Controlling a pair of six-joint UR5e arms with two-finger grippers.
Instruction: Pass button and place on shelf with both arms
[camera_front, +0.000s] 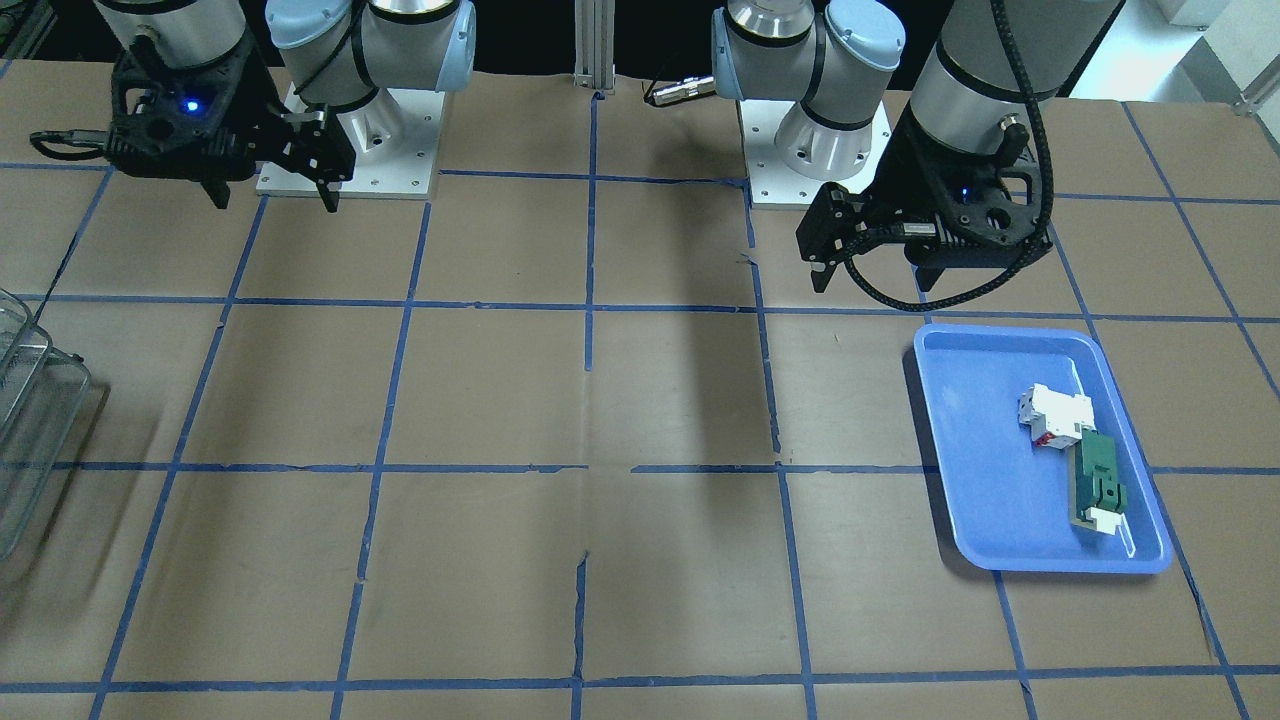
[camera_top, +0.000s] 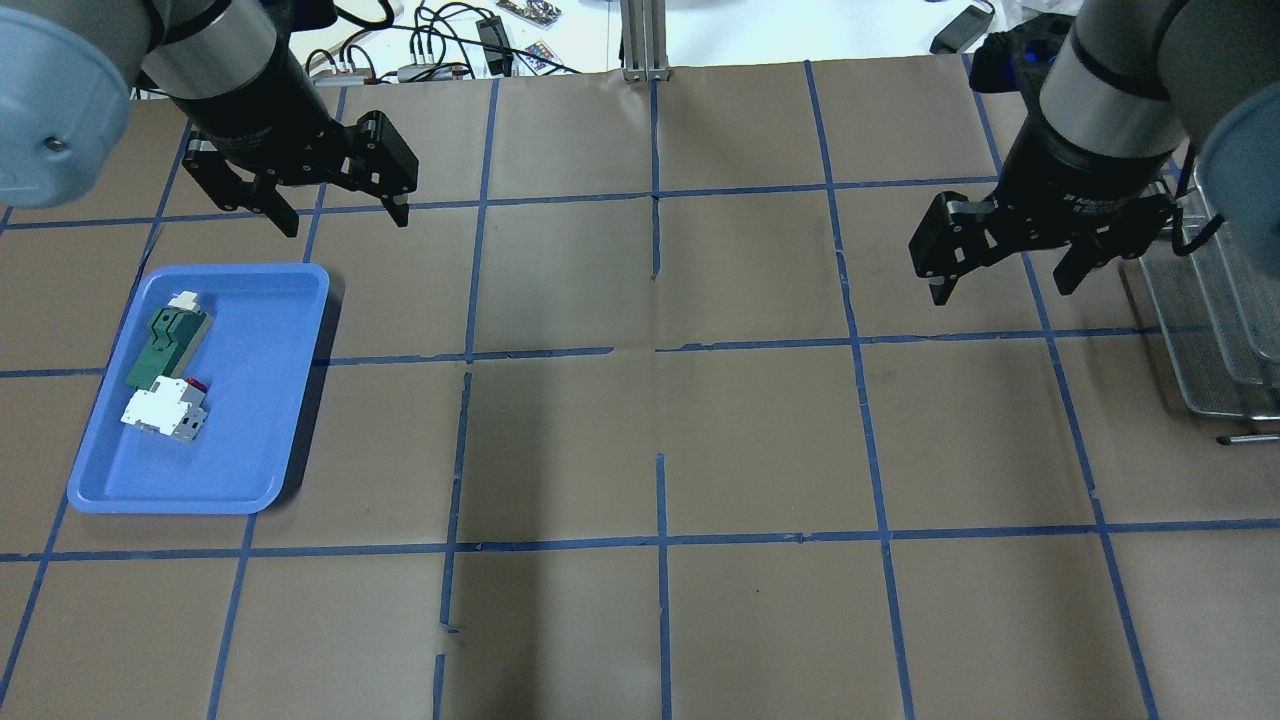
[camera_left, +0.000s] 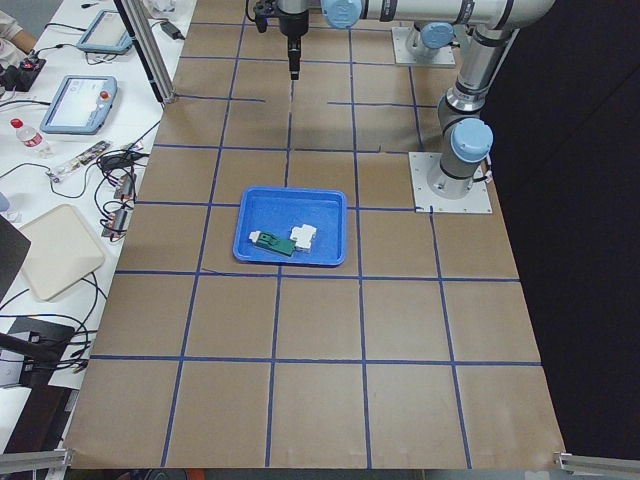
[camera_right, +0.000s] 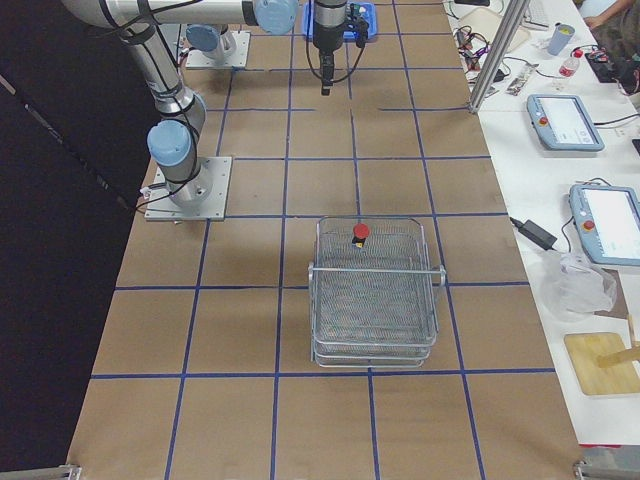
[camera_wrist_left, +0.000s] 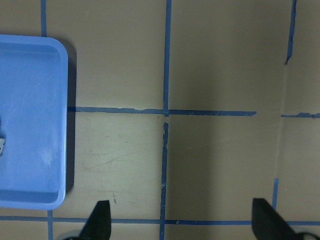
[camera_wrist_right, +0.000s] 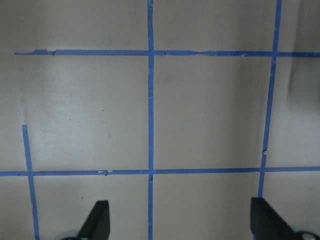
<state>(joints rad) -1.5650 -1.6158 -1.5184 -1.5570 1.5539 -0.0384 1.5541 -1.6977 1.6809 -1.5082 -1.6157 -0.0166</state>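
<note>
The button (camera_right: 360, 234), with its red cap, sits on the top tier of the grey wire shelf (camera_right: 375, 300), near its back edge. The shelf also shows at the edge of the overhead view (camera_top: 1195, 340) and of the front view (camera_front: 30, 440); the button is hidden in both. My right gripper (camera_top: 1000, 291) (camera_front: 275, 203) (camera_wrist_right: 181, 222) hangs open and empty over the table, beside the shelf. My left gripper (camera_top: 346, 222) (camera_front: 872, 283) (camera_wrist_left: 182, 222) hangs open and empty just behind the blue tray.
A blue tray (camera_top: 210, 470) (camera_front: 975, 450) (camera_wrist_left: 30, 125) lies on my left side. It holds a white-and-red block (camera_top: 160, 412) and a green-and-white flat part (camera_top: 165, 340). Brown paper with blue tape lines covers the table. Tablets and cables lie on side benches.
</note>
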